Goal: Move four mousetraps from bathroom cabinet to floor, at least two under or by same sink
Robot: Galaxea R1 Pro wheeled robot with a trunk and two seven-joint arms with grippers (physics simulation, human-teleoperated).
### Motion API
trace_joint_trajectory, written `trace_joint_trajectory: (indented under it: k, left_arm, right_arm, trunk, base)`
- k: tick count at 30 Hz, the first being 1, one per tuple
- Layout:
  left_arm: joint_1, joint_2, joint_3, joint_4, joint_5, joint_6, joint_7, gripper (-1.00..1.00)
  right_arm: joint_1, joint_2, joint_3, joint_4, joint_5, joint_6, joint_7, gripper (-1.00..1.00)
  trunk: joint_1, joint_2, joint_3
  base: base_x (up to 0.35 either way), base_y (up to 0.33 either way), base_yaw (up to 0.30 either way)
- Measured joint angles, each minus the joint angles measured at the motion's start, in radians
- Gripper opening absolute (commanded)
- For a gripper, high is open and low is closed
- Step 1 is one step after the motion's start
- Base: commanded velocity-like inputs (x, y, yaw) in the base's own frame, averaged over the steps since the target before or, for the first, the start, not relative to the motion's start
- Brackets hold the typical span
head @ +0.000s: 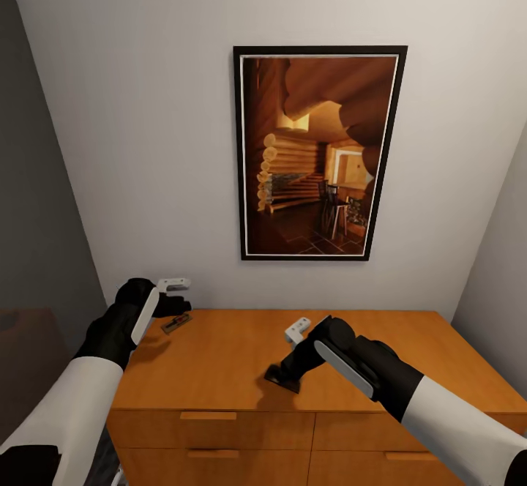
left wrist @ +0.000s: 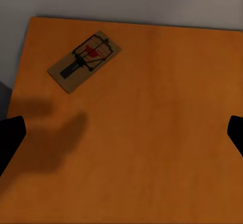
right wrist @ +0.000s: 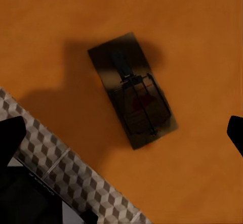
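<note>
Right gripper (head: 282, 378) hangs just above a mousetrap (right wrist: 132, 96) lying flat near the front edge of the cabinet (head: 219, 369) top — fingers wide apart. Left gripper (head: 178, 296), also spread, hovers near the back-left corner over a second mousetrap (head: 176, 322) — neither trap is gripped.

A big picture (head: 320, 153) hangs on the pale wall (head: 132, 120), w/ a thin black frame and a white line just inside it. It shows a room made of logs (all warm brown), w/ stairs, a small table and chairs on a dark floor. On the left side there is a dark grey wall (head: 36, 200), and another grey wall (head: 498, 252) stands at the right.
</note>
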Motion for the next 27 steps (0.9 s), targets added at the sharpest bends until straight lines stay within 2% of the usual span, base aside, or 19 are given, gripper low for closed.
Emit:
trace_joint_trajectory:
  k: [6, 15, 19, 23, 27]
  left_arm:
    - [0.000, -0.001, 0.000, 0.002, 0.001, -0.001, -0.001, 1.00]
    - [0.000, -0.012, 0.000, -0.003, 0.000, -0.002, 0.000, 1.00]
    - [0.000, -0.013, 0.000, -0.004, 0.000, -0.002, 0.000, 1.00]
    - [0.000, -0.014, 0.000, -0.005, 0.000, -0.002, 0.000, 1.00]
    - [0.000, -0.015, 0.000, -0.006, -0.001, -0.002, 0.000, 1.00]
  right_arm:
    - [-0.001, 0.000, -0.017, 0.033, 0.000, 0.000, 0.000, 1.00]
    - [-0.001, -0.001, -0.106, 0.053, -0.003, 0.000, 0.000, 1.00]
    - [-0.001, 0.001, -0.120, 0.055, -0.004, 0.000, 0.000, 1.00]
    - [-0.006, 0.012, -0.126, 0.075, -0.003, 0.000, 0.000, 1.00]
    - [-0.024, 0.036, -0.129, 0.127, -0.001, 0.000, 0.000, 1.00]
  trunk:
    - [0.000, 0.000, 0.000]
    - [0.000, 0.000, 0.000]
    - [0.000, 0.000, 0.000]
    - [0.000, 0.000, 0.000]
    - [0.000, 0.000, 0.000]
  base:
    - [0.000, 0.000, 0.000]
    - [0.000, 0.000, 0.000]
    - [0.000, 0.000, 0.000]
    - [0.000, 0.000, 0.000]
    - [0.000, 0.000, 0.000]
